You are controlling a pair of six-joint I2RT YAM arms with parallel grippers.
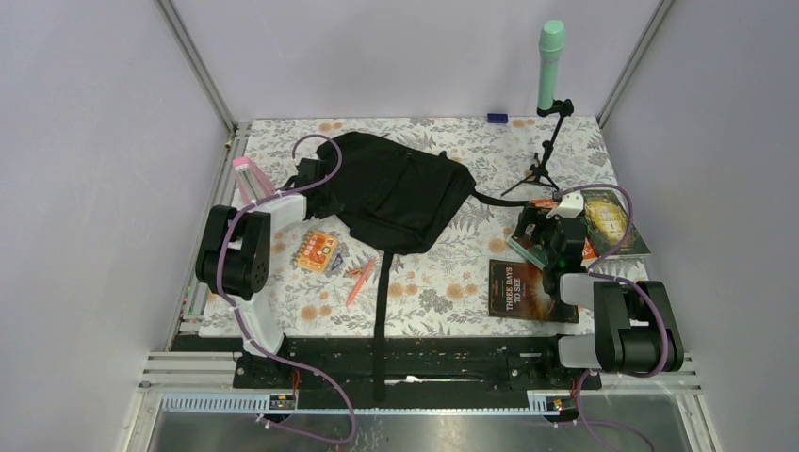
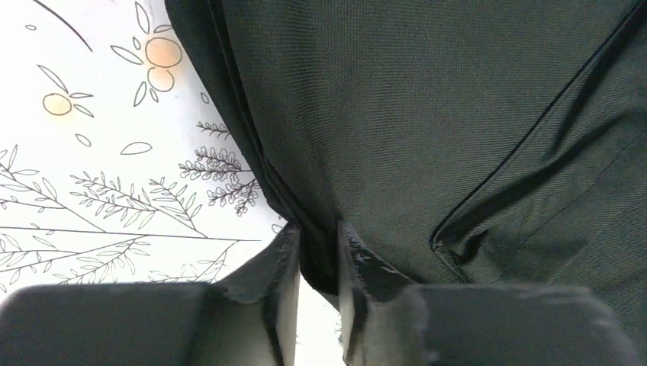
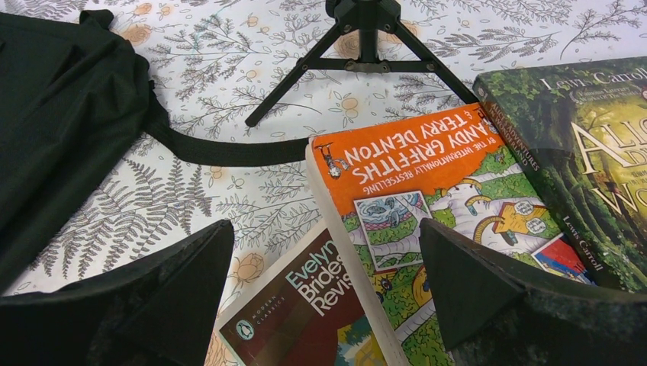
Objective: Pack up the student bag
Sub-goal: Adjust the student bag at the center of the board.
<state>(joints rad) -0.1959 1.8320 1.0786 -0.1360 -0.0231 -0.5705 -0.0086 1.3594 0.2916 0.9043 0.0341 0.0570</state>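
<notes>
The student bag (image 1: 396, 193), a large black backpack, lies at the table's back centre, one long strap (image 1: 381, 311) running to the near edge. My left gripper (image 1: 306, 181) is at the bag's left edge, shut on a fold of its black fabric (image 2: 320, 244); the bag (image 2: 427, 114) fills the right part of that view. My right gripper (image 1: 546, 221) is open, hovering over a stack of books: an orange-covered book (image 3: 427, 191) lies on a maroon paperback (image 3: 320, 305), with a green book (image 3: 580, 160) to their right. The orange book's edge lies between my open fingers (image 3: 473, 282).
A dark book (image 1: 520, 289) lies near the right arm. An orange card pack (image 1: 318, 250) and orange pens (image 1: 360, 276) lie near the left arm. A black tripod (image 1: 546, 160) with a green cylinder stands at the back right; a pink item (image 1: 247, 172) lies far left.
</notes>
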